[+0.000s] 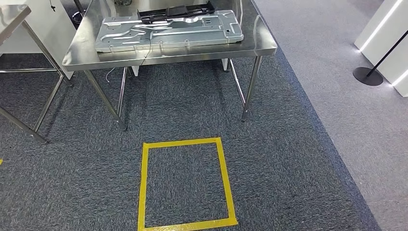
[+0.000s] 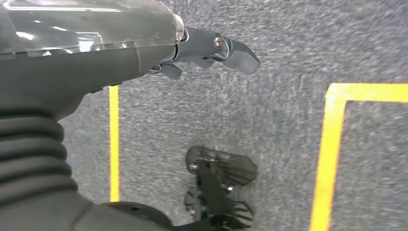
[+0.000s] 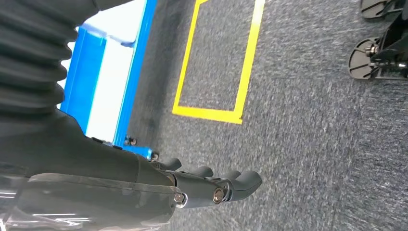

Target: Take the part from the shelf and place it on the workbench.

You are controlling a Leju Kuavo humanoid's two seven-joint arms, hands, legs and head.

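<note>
A large silver stamped metal part (image 1: 168,30) lies flat on the steel workbench (image 1: 260,45) ahead of me in the head view, with a black frame-like part (image 1: 175,12) just behind it. Both arms hang over the carpet. In the left wrist view my left hand (image 2: 211,53) holds nothing, its thumb stretched out and the fingers loosely bent. In the right wrist view my right hand (image 3: 216,185) is also empty, fingers extended side by side. A blue and white shelf unit (image 3: 103,82) stands behind that hand.
A yellow tape square (image 1: 143,183) marks the carpet in front of the workbench. A second steel table (image 1: 14,14) stands at the left. A black post on a round base (image 1: 368,74) stands at the right on lighter flooring. More yellow tape (image 2: 329,154) runs beside my feet.
</note>
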